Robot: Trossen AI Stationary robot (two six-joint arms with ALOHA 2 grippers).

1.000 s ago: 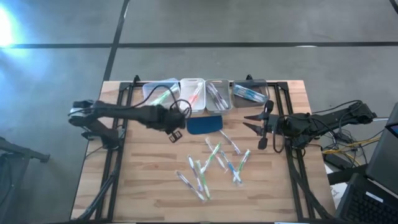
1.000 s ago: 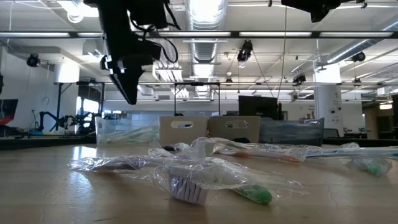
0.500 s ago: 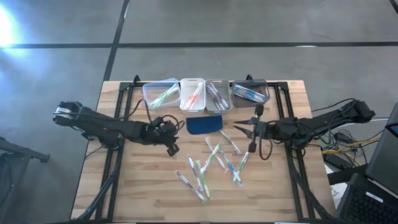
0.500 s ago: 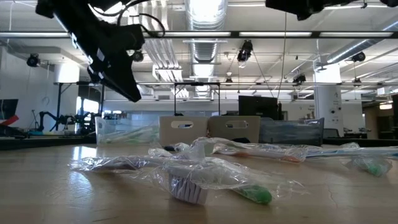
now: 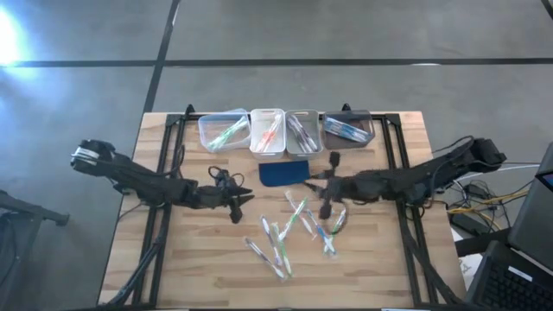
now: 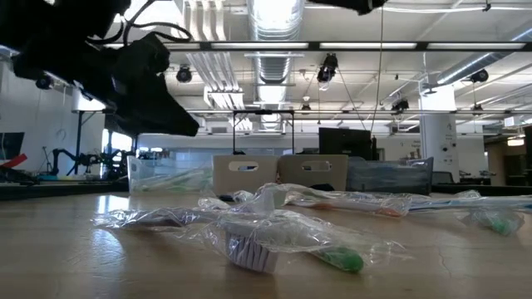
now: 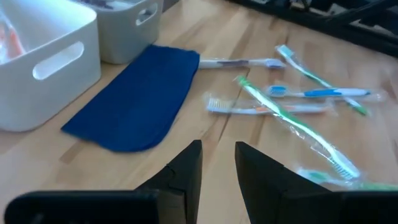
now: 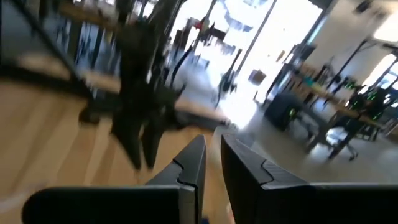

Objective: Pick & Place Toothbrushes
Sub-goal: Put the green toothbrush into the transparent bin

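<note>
Several toothbrushes in clear wrappers lie loose on the wooden table near its middle, also seen in the left wrist view and close up in the low view. More lie in the bins at the far edge. My left gripper hovers left of the pile, fingers a narrow gap apart, holding nothing. My right gripper hangs over the pile's right side, also with a narrow gap and nothing in it.
A dark blue pad lies flat between the bins and the pile. Several bins stand in a row along the far edge. Black frame rails run along both table sides. Bare wood lies to the near left.
My left gripper has drawn back from the bins toward the near edge and dropped lower, its arm now stretched low across the table. My right gripper has reached toward the table's left and near side, from beside the right rail to above the pile. The toothbrushes have not moved.
</note>
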